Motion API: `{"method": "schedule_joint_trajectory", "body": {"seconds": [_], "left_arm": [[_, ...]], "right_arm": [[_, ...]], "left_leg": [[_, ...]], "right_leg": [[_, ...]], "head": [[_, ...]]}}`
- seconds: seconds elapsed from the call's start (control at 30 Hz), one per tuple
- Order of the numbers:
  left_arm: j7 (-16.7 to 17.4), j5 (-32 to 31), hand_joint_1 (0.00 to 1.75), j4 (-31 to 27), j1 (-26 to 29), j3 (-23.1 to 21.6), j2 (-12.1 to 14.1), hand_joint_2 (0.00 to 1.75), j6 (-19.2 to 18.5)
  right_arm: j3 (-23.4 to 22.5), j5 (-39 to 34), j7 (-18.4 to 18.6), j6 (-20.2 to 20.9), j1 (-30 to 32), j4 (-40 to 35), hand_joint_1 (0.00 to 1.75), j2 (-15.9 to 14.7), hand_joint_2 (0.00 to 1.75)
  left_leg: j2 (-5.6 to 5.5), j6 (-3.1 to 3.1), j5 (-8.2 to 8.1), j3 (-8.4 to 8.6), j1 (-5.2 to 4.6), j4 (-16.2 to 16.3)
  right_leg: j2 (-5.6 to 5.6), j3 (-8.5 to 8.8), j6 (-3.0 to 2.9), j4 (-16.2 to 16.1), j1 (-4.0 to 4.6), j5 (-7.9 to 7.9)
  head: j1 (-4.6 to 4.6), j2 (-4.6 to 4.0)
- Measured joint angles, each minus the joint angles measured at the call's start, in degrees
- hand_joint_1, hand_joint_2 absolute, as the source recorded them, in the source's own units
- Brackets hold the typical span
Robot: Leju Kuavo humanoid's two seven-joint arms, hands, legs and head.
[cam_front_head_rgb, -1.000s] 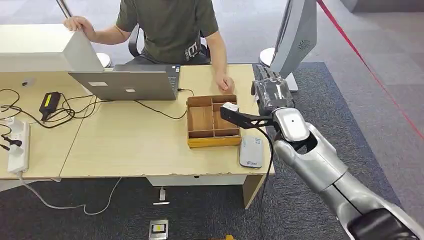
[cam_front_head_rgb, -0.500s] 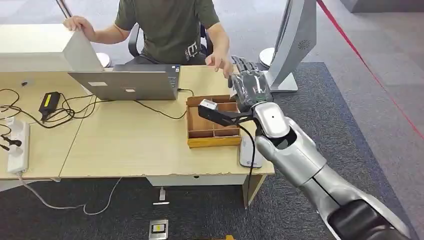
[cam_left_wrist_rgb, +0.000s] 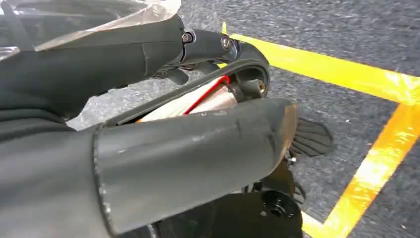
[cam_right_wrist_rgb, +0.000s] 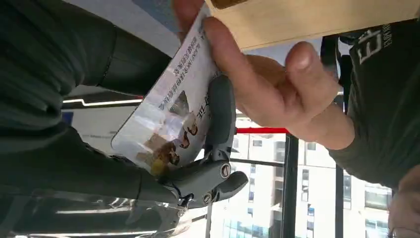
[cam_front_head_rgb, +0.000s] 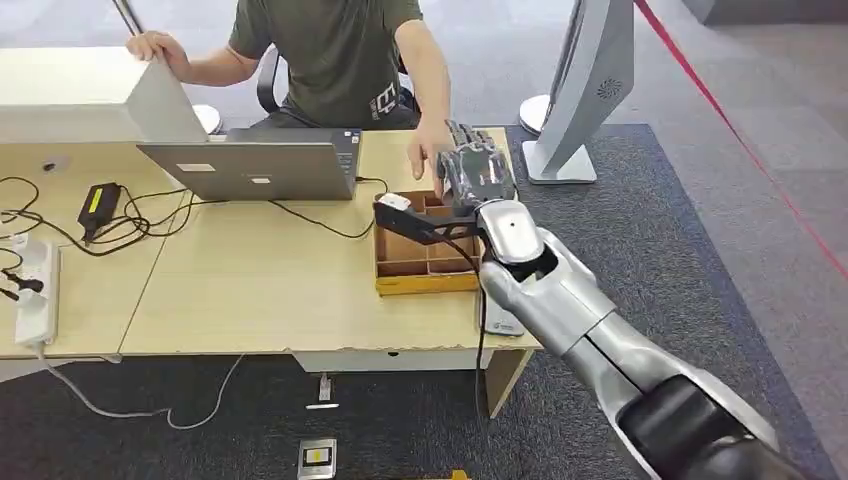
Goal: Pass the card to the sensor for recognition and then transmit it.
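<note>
In the right wrist view a printed card (cam_right_wrist_rgb: 168, 109) sits pinched in my right hand, whose dark fingers (cam_right_wrist_rgb: 220, 111) lie along its face. A person's hand (cam_right_wrist_rgb: 267, 84) grips the card's far end. From the head view my right hand (cam_front_head_rgb: 478, 172) is raised above the back of the desk, touching the person's hand (cam_front_head_rgb: 430, 150). The grey-white sensor (cam_front_head_rgb: 500, 320) lies flat near the desk's front right edge, partly behind my forearm. My left hand (cam_left_wrist_rgb: 188, 139) hangs over the floor, its fingers apart with nothing in them.
A wooden compartment box (cam_front_head_rgb: 425, 282) stands under my right wrist. A laptop (cam_front_head_rgb: 260, 165), cables, a charger and a power strip (cam_front_head_rgb: 35, 290) cover the desk's left part. A white box (cam_front_head_rgb: 90, 95) is at the back left. The person sits behind the desk.
My right arm has swung left and farther back, from beside the sensor toward the person. The person's hand has lifted off the desk and taken hold of the card.
</note>
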Motion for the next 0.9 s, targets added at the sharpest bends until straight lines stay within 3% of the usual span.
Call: {"method": "schedule_joint_trajectory", "body": {"seconds": [0.47,0.5,0.53,0.9], "left_arm": [[-0.52,0.48,0.0,0.0,0.03,0.0,0.0,0.0,-0.15],[-0.52,0.48,0.0,0.0,0.03,0.0,0.0,0.0,-0.3],[-0.52,0.48,0.0,0.0,0.04,0.0,0.0,0.0,-0.42],[0.11,0.96,0.0,0.0,0.05,0.0,0.0,0.0,-0.5]], "right_arm": [[0.87,0.42,1.68,1.14,0.03,2.97,1.75,0.83,1.75],[0.87,0.44,1.68,1.16,0.03,3.06,1.68,0.85,1.75],[0.85,0.52,1.68,1.22,0.04,3.11,0.0,0.85,0.0],[1.38,3.43,-0.24,0.59,0.57,3.92,0.0,0.9,0.0]], "left_leg": [[0.01,0.0,0.0,-0.03,0.0,0.0],[0.01,0.0,0.0,-0.03,0.0,0.0],[0.01,0.0,0.0,-0.04,0.0,0.0],[0.02,0.0,0.0,-0.04,0.0,0.0]], "right_leg": [[0.0,-0.05,0.0,0.0,0.0,0.0],[0.0,-0.06,0.0,0.0,0.0,0.0],[0.0,-0.07,0.0,0.0,0.0,0.0],[0.01,-0.08,0.0,0.0,0.0,0.0]], "head": [[-0.02,0.0],[-0.02,0.0],[0.0,0.0],[-0.02,0.0]]}}
